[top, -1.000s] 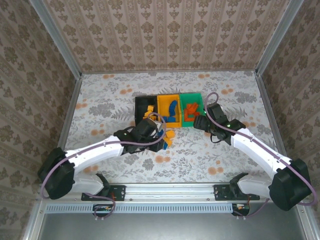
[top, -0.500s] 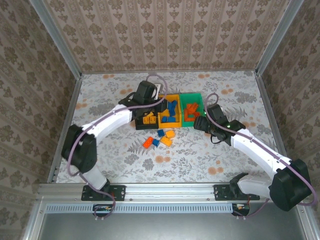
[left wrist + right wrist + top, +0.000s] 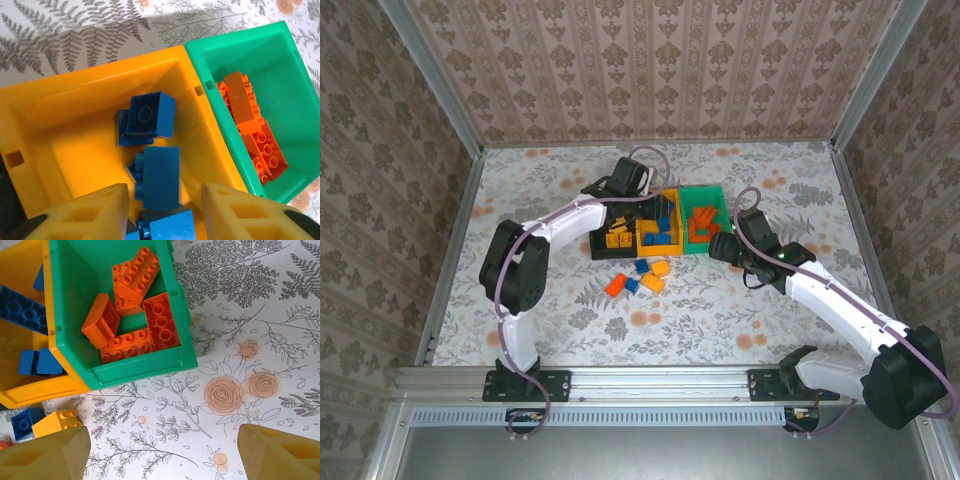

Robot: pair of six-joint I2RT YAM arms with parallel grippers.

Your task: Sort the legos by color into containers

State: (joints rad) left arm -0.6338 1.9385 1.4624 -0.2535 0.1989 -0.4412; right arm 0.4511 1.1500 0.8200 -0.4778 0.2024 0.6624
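Jaws of the left tool [image 3: 162, 200] stand apart, empty, over blue legos [image 3: 150, 117] in the orange-yellow bin [image 3: 75, 100]. Right tool [image 3: 162, 450] gapes empty beside the green bin [image 3: 140, 367] of red-orange bricks [image 3: 135, 275]. Five strays [image 3: 655, 281] wait on the desk [image 3: 720, 320]; seemingly nearly done.

Black bin [image 3: 599, 247], orange-yellow bin [image 3: 100, 80], green bin [image 3: 135, 367]. Blue bricks [image 3: 150, 115], red-orange bricks [image 3: 135, 275], yellow-orange bricks [image 3: 57, 421]. Table [image 3: 260, 305] white-grey w/ grey fern & leaf print + pale orange roses. Walls [image 3: 650, 70] beige w/ brown damask motifs in vert. stripes. Arms [image 3: 840, 300] white, black joints. Corner rails [image 3: 438, 85] silver-grey.
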